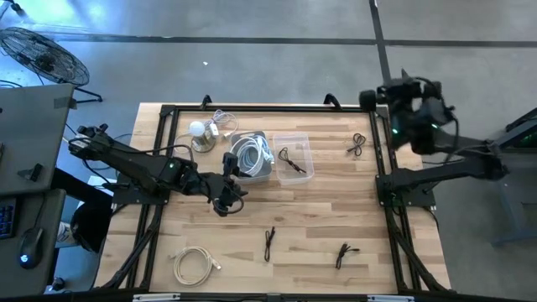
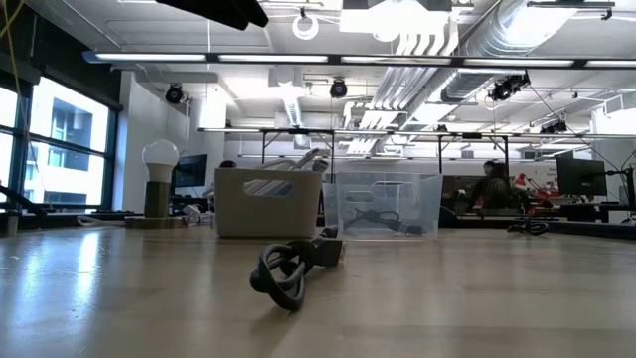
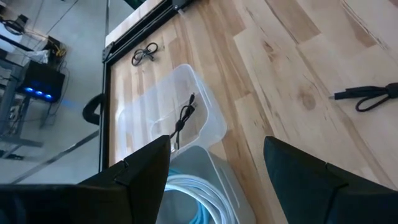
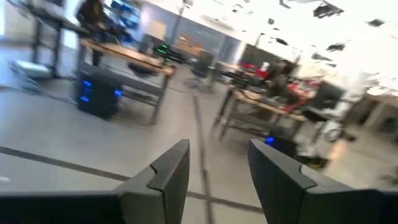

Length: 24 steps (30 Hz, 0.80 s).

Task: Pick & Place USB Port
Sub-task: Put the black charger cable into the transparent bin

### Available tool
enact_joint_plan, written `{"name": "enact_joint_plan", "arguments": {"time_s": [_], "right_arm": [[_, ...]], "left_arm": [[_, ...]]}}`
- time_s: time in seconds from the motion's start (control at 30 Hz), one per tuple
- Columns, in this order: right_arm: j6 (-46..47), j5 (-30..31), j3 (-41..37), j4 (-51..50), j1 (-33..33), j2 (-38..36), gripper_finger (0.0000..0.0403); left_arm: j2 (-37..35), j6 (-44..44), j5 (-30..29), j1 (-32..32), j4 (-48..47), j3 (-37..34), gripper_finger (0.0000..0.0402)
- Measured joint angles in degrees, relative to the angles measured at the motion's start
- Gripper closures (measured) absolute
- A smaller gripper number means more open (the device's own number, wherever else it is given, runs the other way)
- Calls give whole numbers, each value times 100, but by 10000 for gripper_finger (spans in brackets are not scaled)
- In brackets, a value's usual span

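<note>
Several short black coiled USB cables lie flat on the wooden table: one (image 1: 359, 143) by the right edge, two (image 1: 268, 243) (image 1: 345, 254) toward the near edge. Another black cable (image 3: 185, 118) lies inside the clear bin (image 1: 295, 156). My left gripper (image 1: 232, 168) hangs open over the left side of the grey bin (image 1: 252, 156), which holds white cable (image 3: 189, 190). It holds nothing. My right gripper (image 1: 382, 96) is open and raised beyond the table's far right corner, facing the room.
A globe lamp (image 1: 199, 132) stands at the far left beside the grey bin. A loose white cable coil (image 1: 195, 264) lies near the front left. In the low view a black cable (image 2: 293, 270) lies in front of both bins. A black frame (image 1: 252, 109) borders the table.
</note>
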Motion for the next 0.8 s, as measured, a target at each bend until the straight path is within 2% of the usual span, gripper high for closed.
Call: {"name": "enact_joint_plan", "arguments": {"time_s": [0.23, 0.43, 0.6, 0.7, 0.73, 0.8], "right_arm": [[15, -15, 608, -553, -956, 695, 247], [111, 58, 663, -1114, -1573, 999, 247], [631, 24, 663, -1951, -1935, 1181, 248], [1309, -429, 663, -2665, -2075, 1256, 251], [1636, -815, 663, -2971, -2138, 1263, 253], [2643, -2005, 664, -3682, -2339, 1255, 258]], "left_arm": [[0, 29, 98, 0, -35, 0, 149], [0, 160, 96, 0, -85, 0, 149], [0, 237, 92, 0, -90, 0, 149], [0, 316, 90, 0, -92, 0, 149], [0, 317, 89, 0, -94, 0, 149], [0, 317, 94, 0, -97, 0, 149]]}}
